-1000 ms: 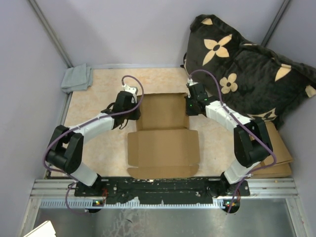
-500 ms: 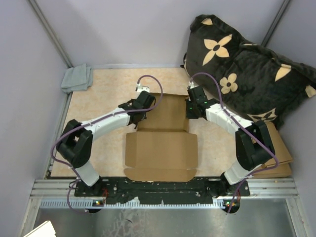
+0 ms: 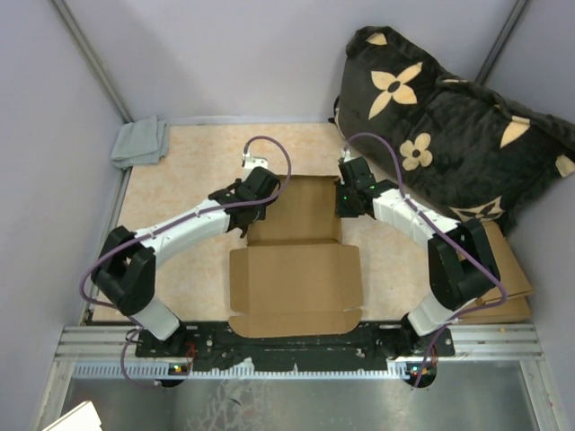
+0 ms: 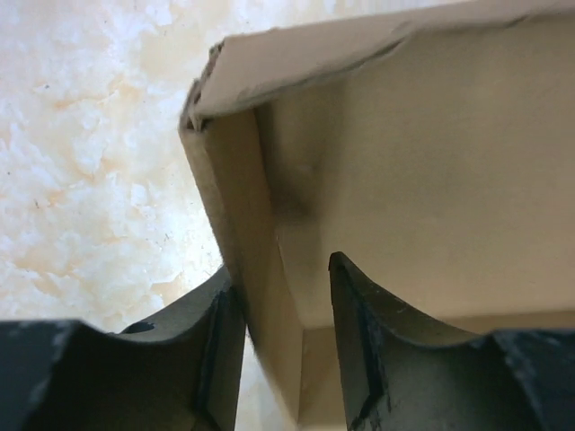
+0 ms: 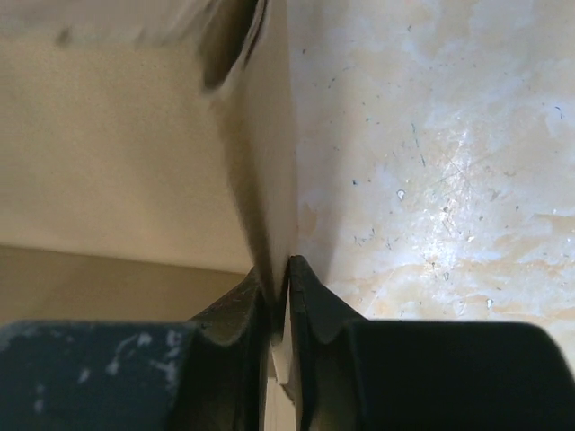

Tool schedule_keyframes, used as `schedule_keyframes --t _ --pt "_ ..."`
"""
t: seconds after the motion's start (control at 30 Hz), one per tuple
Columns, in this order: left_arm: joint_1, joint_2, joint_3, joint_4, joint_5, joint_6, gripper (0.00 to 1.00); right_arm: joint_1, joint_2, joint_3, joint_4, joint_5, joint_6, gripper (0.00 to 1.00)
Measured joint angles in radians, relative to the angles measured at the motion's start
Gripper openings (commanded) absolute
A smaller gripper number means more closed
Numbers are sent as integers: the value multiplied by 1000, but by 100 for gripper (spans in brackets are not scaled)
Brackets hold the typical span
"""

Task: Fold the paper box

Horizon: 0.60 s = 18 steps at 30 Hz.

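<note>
Tabletop in a pale stone pattern fills the middle of the top view, and you see the paper box lying at its centre, just above the arm bases. By my judgement the folding is only begun. The upper half of the box has its two side walls raised, one at the left and one at the right. The big lower panel lies flat and open toward the bottom of the frame, and its small flaps are not yet turned. The remaining walls and the closing of the lid are left to do, I think.

The right gripper is clenched on the right wall; in its wrist view both fingers press the cardboard edge. The left gripper straddles the left wall with jaws apart. One finger is close against the wall and the other stands clear of it, so it grasps nothing.
</note>
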Motion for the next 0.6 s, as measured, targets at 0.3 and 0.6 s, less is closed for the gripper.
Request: schedule_keyframes --t 0.3,0.6 --pt "4 -80 -15 -2 47 -6 49 0 0 5 1 -16 16 35" --pt "39 -277 -78 -35 38 -14 49 -6 0 74 -34 18 4 40"
